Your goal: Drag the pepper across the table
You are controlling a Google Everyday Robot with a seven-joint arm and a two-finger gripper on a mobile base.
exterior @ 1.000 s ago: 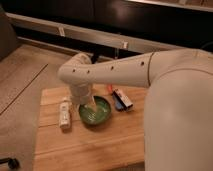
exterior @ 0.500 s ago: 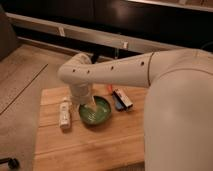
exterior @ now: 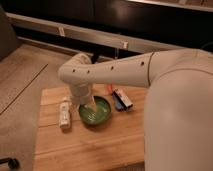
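Note:
The pepper is a small orange-red sliver on the wooden table, just behind the green bowl and partly hidden under my arm. My white arm reaches from the right across the table and bends down. My gripper hangs at the left rim of the green bowl, to the left of and in front of the pepper, apart from it.
A dark blue-and-white packet lies right of the bowl, next to the pepper. A white bottle lies left of the bowl. The table's left edge drops to a grey floor. A dark counter runs behind.

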